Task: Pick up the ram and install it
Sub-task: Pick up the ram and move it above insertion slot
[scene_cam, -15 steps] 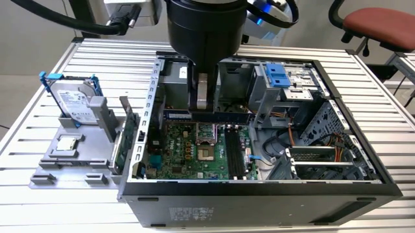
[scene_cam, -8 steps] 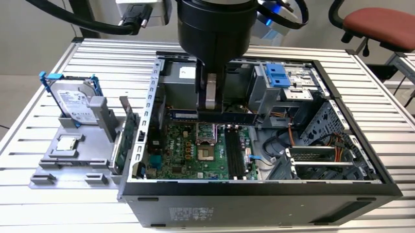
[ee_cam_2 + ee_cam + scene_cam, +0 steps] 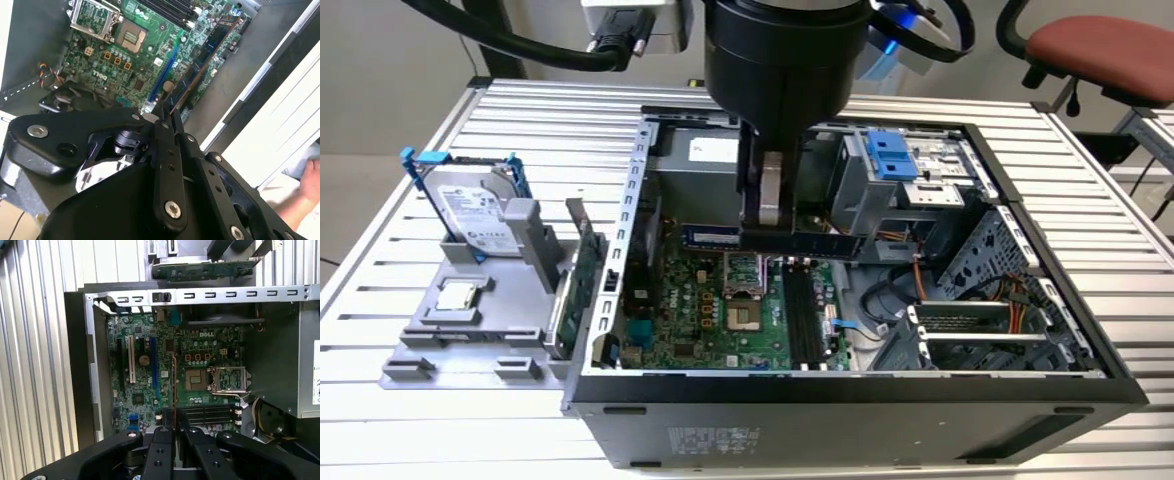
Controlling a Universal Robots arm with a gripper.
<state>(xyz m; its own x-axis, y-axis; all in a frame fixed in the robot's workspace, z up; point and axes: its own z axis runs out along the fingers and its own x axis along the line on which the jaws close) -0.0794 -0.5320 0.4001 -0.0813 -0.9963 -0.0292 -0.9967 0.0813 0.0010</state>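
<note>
My gripper (image 3: 767, 232) is shut on the ram (image 3: 827, 243), a long dark bluish stick with black chips. It hangs level inside the open computer case (image 3: 607, 300), above the green motherboard (image 3: 700, 310) and just behind the black memory slots (image 3: 801, 315). In the second wrist view the ram (image 3: 210, 47) runs out from the gripper (image 3: 167, 112) over the board. The first wrist view has the ram (image 3: 174, 380) edge-on as a thin copper line, leaving the gripper (image 3: 174, 416) beside the memory slots (image 3: 207, 415) and the bare processor socket (image 3: 227, 378).
A silver hard drive with blue brackets (image 3: 474, 215) stands on a grey fixture (image 3: 467, 345) at the exterior view's left, with a processor chip (image 3: 458, 297) and a green card (image 3: 580, 265). Drive cages (image 3: 907, 175) and cables (image 3: 907, 290) crowd the case's right. A hand (image 3: 310, 177) is nearby.
</note>
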